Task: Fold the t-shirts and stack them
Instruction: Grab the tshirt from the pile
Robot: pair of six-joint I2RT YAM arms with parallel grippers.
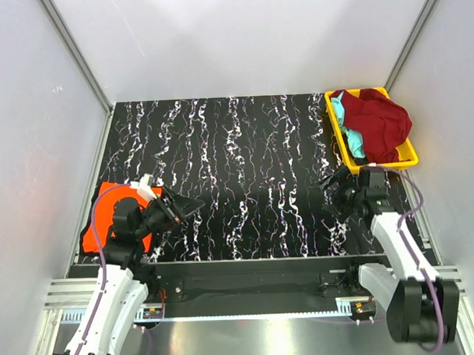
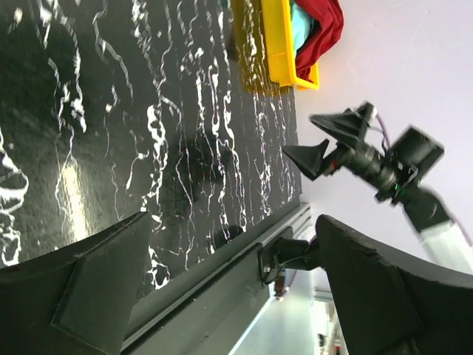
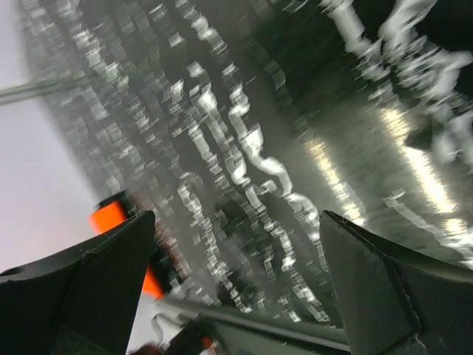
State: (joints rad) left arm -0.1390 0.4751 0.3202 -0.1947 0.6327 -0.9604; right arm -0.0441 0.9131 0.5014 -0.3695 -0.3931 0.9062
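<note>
Right, status at that moment. Nearest me, the left claw hung low over the near-left of the table, jaws spread wide with nothing in them. Its wrist view showed marbled surface, the table's edge, the right claw and the yellow tray, with nothing held between the fingers. The right claw mirrored it on the near-right, also spread and empty, pointing inward. The right wrist view was smeared, so I got little detail from it. Both faced each other across the middle, and I took that as a neutral pose between shirts.

The orange t-shirt lay flat at the near-left corner, partly under the left arm. It looked like a compact folded pad. I judged it to be the base of the stack, kept off to the side so the middle stayed usable for folding.

Farther out, on the far right, the yellow tray sat at the table's edge, just beyond the right claw. The dark red t-shirt was heaped in it, crumpled and spilling over the rim. The turquoise t-shirt was bunched beside it and partly under it. Neither was folded. I saw no black one.

My read: one done, at least two to go. The right claw was closest to the tray, so it made sense for pulling the dark red t-shirt off the top. The risk was dragging the turquoise t-shirt out with it.
</note>
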